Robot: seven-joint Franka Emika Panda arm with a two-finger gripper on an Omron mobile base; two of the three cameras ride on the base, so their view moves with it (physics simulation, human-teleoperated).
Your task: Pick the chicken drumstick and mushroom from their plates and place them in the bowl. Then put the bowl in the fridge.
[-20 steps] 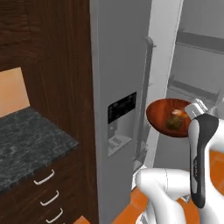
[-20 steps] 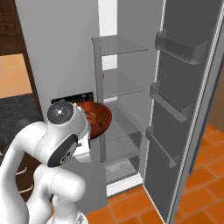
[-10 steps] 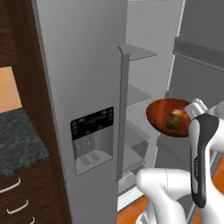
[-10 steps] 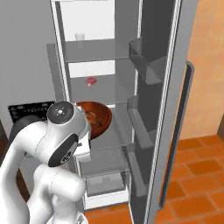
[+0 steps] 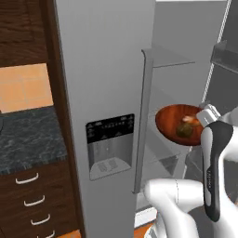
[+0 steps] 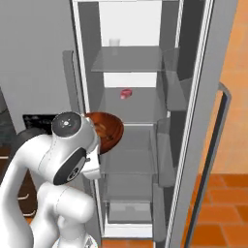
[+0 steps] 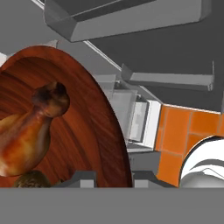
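since a second ago the base has swung round to face the open fridge (image 6: 140,121).
the bowl (image 5: 179,124) hangs level at a middle shelf, its rim clamped in the gripper (image 7: 113,177), chicken drumstick (image 7: 26,131) and mushroom (image 5: 184,130) inside. i'd worry the rim clips the left door's handle (image 5: 142,121) just beside it, tipping the food out.

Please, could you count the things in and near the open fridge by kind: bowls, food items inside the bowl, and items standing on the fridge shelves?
Bowls: 1, the bowl, held up by the gripper in front of the fridge.
Food in the bowl: 2, the chicken drumstick and the mushroom.
Items on shelves: 2, a clear cup and a small red item.
Total: 5.
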